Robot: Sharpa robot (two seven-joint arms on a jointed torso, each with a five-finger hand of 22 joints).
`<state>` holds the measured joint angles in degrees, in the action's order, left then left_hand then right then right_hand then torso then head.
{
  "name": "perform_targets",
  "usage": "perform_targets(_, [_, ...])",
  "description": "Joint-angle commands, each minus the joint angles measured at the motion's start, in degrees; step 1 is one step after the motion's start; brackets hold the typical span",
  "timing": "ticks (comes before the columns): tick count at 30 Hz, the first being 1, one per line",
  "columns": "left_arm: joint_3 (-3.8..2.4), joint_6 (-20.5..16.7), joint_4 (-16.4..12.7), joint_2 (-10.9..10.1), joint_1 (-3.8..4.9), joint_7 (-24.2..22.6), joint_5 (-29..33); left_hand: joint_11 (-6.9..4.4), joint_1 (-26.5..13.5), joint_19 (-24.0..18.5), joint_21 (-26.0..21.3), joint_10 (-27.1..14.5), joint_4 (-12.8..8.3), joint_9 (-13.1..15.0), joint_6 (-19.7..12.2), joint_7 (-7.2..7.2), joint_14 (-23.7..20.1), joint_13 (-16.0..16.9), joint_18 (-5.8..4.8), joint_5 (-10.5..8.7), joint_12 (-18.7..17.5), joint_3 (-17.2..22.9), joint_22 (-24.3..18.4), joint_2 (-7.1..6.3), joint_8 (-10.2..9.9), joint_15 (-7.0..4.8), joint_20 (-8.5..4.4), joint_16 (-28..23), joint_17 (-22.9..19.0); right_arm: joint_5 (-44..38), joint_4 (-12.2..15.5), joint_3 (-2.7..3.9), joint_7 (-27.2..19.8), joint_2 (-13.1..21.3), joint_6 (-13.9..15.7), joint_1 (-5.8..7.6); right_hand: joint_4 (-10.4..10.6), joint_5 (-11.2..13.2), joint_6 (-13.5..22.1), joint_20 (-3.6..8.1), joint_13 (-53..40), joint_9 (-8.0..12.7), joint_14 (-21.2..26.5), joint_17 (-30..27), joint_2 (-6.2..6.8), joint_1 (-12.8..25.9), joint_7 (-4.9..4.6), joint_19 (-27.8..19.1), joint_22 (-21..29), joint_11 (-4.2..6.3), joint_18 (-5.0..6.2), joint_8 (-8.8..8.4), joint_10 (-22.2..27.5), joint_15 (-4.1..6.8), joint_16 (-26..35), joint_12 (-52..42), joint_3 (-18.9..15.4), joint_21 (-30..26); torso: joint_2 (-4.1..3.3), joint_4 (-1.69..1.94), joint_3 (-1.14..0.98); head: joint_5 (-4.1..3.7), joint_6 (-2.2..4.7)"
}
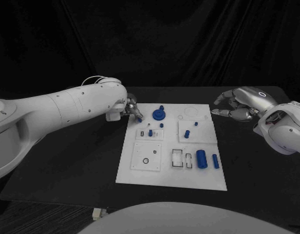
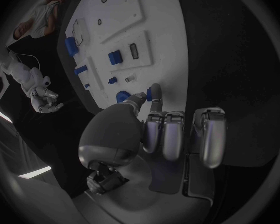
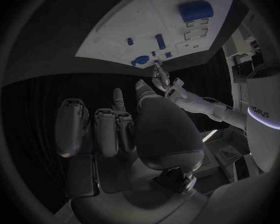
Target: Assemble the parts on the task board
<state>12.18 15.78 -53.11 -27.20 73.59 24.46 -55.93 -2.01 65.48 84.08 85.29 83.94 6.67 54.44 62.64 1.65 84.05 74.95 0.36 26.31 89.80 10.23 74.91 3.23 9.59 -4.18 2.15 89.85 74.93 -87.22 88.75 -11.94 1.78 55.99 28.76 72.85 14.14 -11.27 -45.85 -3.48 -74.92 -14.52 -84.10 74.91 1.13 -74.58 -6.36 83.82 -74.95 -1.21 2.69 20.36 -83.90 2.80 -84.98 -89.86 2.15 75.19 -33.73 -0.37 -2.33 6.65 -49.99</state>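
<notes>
At the far left corner of the white task board [image 1: 144, 168], the robot's left hand [image 1: 129, 108] pinches a small blue peg [image 2: 157, 92] between thumb and a fingertip, the other fingers curled back, the peg's tip poised at the board's edge. The board lies flat in the middle of the black bench [image 1: 65, 161]. Just beside the held peg stands a blue round part with a stem [image 1: 159, 115]. Smaller blue studs [image 1: 151, 132] sit in the board's middle plates, and a blue cylinder [image 1: 201, 159] with a slimmer blue pin [image 1: 215, 161] next to it rests toward the near right. Off the far right corner, the right hand [image 1: 240, 105] hovers above the bench with fingers bent and apart, holding nothing, well clear of every part.

The step in hand looks to be carrying the peg to its seat; most parts appear not yet fitted, so the assembly seems at an early stage. Which socket the peg belongs to cannot be told from here. The next move likely calls for swinging the left hand inward over the board, squaring the peg upright over its hole, and lowering it gently without knocking the round part close by. A tilted peg could jam or slip from so light a pinch.
</notes>
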Motion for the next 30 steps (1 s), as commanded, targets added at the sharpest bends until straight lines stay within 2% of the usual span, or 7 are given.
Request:
perform_targets(1, [-0.05, 1.1, 0.1, 0.1, -0.11, -1.8, 0.1, 0.34, 0.1, 2.3, -0.2, 6.1, -0.3, 0.3, 0.0, 0.23, 5.9, 15.0, 1.01, 1.95, 0.2, 1.6, 13.3, -0.68, -0.2, 0.27, 0.44, 0.1, 15.1, -0.1, 0.0, 0.04, 1.0, 0.0, -0.5, -0.11, -0.2, -0.4, -0.4, -0.31, -15.1, 0.1, -4.3, 8.0, -0.68, -0.1, -0.03, 0.3, -10.4, -0.43, 0.73, 0.23, -6.1, -0.40, 0.2, -0.1, -0.1, -0.3, 0.00, -0.04, 0.00, 0.04, -0.01])
perform_targets(3, [-0.05, 1.4, 0.1, 0.1, -0.11, -2.1, 0.1, 0.35, 0.2, 2.3, -0.3, 6.1, -1.1, 0.8, 0.0, 0.22, 5.9, 15.0, 1.03, 1.34, 0.2, 5.9, 13.3, -1.45, 0.0, 0.28, 0.35, 0.1, 15.1, -0.1, 0.0, 0.04, 1.0, 0.0, -0.5, -0.11, -0.2, -0.8, -0.5, -0.31, -15.1, 0.1, -4.3, 8.0, -0.72, -0.1, -0.03, 0.3, -10.4, -0.43, 0.74, 0.21, -6.1, -0.40, 0.2, -0.1, -0.1, -0.4, -0.01, -0.03, 0.00, 0.05, -0.01])
perform_targets(6, [-0.05, 1.5, 0.1, 0.1, -0.12, -2.4, 0.1, 0.32, -0.9, 2.3, -0.3, 6.1, -1.7, 1.4, 0.0, 0.35, 5.9, 15.0, 1.02, 2.65, 0.2, 10.8, 13.3, -2.98, 0.2, 0.29, 0.46, 0.1, 15.1, -0.1, 0.0, 0.04, 1.0, 0.0, -0.5, -0.11, -0.3, -1.2, -0.5, -0.31, -15.1, 0.2, -4.3, 7.9, -0.74, -0.2, -0.04, 0.3, -10.4, -0.44, 0.75, 0.20, -6.1, -0.41, 0.2, -0.1, -0.1, -0.4, 0.00, -0.03, -0.01, 0.07, -0.01])
perform_targets(9, [-0.05, 1.4, 0.0, 0.0, -0.13, -2.8, 0.1, 0.37, -1.3, 2.3, -0.3, 6.1, -2.6, 1.9, 0.0, 0.34, 5.9, 15.0, 1.02, 2.48, 0.2, 13.7, 13.3, -3.83, 0.4, 0.28, 0.46, 0.1, 15.1, -0.1, 0.0, 0.04, 1.0, 0.1, -0.5, -0.11, -0.3, -1.5, -0.5, -0.31, -15.1, 0.2, -4.3, 7.9, -0.76, -0.2, -0.04, 0.3, -10.4, -0.44, 0.74, 0.18, -6.1, -0.41, 0.2, -0.1, -0.2, -0.4, 0.01, -0.04, 0.00, 0.05, -0.01])
perform_targets(16, [-0.05, 0.5, -0.5, -0.4, -0.13, -4.0, 0.1, 0.32, -1.7, 2.2, -0.5, 6.1, -4.3, 2.6, 0.1, 0.34, 5.9, 15.0, 1.05, 2.10, 0.2, 16.7, 13.2, -5.10, 0.9, 0.26, 0.43, 0.1, 15.1, -0.1, 0.0, 0.04, 1.1, 0.2, -0.5, -0.11, -0.3, -1.7, -0.5, -0.31, -15.1, 0.2, -4.3, 7.9, -0.77, -0.2, -0.04, 0.3, -10.4, -0.44, 0.75, 0.18, -6.1, -0.41, 0.2, -0.1, -0.2, -0.4, 0.03, -0.03, -0.02, 0.14, -0.01])
perform_targets(30, [-0.05, -2.4, -2.6, -2.3, -0.13, -5.5, 0.1, 0.04, -2.1, 2.3, -0.4, 6.1, -6.5, 3.1, 1.5, 0.11, 5.9, 15.0, 1.03, 1.72, 0.2, 20.3, 13.3, -5.95, 1.5, 0.02, 0.24, 0.1, 15.1, -0.1, 0.1, 0.04, 1.2, 0.4, -0.4, -0.16, -0.3, -1.8, -0.5, -0.31, -15.1, 0.2, -4.3, 7.9, -0.75, -0.3, -0.04, 0.3, -10.4, -0.44, 0.75, 0.17, -6.1, -0.41, 0.2, -0.1, -0.2, -0.4, 0.00, -0.01, 0.00, 0.28, -0.01])
